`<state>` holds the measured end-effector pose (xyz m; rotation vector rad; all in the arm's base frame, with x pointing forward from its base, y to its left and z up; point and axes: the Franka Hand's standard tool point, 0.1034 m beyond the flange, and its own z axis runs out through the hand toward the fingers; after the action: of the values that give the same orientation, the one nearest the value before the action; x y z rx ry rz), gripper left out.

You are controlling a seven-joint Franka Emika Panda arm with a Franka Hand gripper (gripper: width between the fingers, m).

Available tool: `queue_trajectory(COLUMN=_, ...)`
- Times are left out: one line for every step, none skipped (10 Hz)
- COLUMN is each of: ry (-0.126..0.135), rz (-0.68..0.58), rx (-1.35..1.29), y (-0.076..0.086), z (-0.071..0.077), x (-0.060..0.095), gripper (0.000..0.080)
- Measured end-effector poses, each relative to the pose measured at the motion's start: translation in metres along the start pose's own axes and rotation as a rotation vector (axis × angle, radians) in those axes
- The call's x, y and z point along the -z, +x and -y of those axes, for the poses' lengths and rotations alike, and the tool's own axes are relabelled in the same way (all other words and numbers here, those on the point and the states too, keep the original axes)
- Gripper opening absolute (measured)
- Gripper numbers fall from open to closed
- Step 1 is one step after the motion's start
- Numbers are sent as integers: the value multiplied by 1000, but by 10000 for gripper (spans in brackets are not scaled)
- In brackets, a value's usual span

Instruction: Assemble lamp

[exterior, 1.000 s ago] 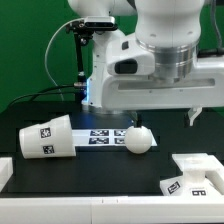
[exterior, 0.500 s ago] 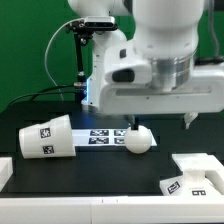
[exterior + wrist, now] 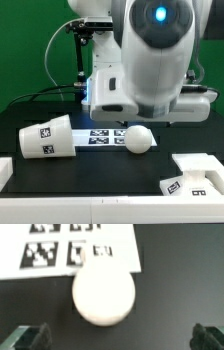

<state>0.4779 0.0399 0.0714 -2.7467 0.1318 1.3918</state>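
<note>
The rounded white bulb (image 3: 137, 139) lies on the black table by the end of the marker board (image 3: 103, 135). The conical shade (image 3: 47, 137) lies on its side at the exterior view's left. The boxy base (image 3: 195, 174) sits at the exterior view's right, near the front. In the wrist view the bulb (image 3: 103, 294) fills the middle, partly over the marker board (image 3: 60, 249). My gripper (image 3: 118, 339) is open and empty, with dark fingertips (image 3: 30, 336) wide apart. The bulb is just beyond them, not between them. In the exterior view the arm's body hides part of the gripper.
The big white arm (image 3: 150, 60) hangs over the back middle of the table. A green wall and a black cable stand behind it. A white block (image 3: 4, 172) shows at the exterior view's left edge.
The arm has swung and turned, so its body now covers part of the gripper. Bulb, shade and base have not moved.
</note>
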Motion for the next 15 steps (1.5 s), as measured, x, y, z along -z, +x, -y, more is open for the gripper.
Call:
queue_trajectory(ry=-2, rz=1, rx=-2, y=9, z=-1, x=1, gripper=699)
queue_trajectory(ry=0, rz=7, rx=-9, y=10, z=-5, x=-10, gripper=699)
queue_trajectory(ry=0, rz=33, rx=-23, y=8, z=-6, x=-21, gripper=699)
queue_trajectory(ry=0, rz=28, rx=-22, y=9, z=-6, x=-19, gripper=699)
queue_trajectory(ry=1, rz=26, rx=-22, y=9, z=-7, x=-19, gripper=699)
queue_trajectory(ry=1, rz=28, rx=-22, y=9, z=-7, x=-19, gripper=699)
queue_trajectory(ry=1, rz=30, rx=-23, y=9, z=-7, x=-21, gripper=699)
queue_trajectory(ry=-4, rz=33, rx=-26, y=9, z=-8, x=-31, gripper=699)
queue_trajectory(ry=-9, rz=45, rx=-27, y=7, z=-7, x=-41, gripper=699)
queue_trajectory(ry=-9, rz=44, rx=-26, y=7, z=-7, x=-41, gripper=699)
queue_trajectory(ry=-6, rz=43, rx=-27, y=7, z=-8, x=-40, gripper=699)
queue_trajectory(ry=-6, rz=44, rx=-28, y=8, z=-8, x=-40, gripper=699)
queue_trajectory(ry=-6, rz=44, rx=-28, y=8, z=-8, x=-41, gripper=699)
queue_trajectory(ry=-5, rz=45, rx=-29, y=8, z=-9, x=-41, gripper=699)
queue_trajectory(ry=-2, rz=47, rx=-38, y=9, z=-12, x=-49, gripper=699)
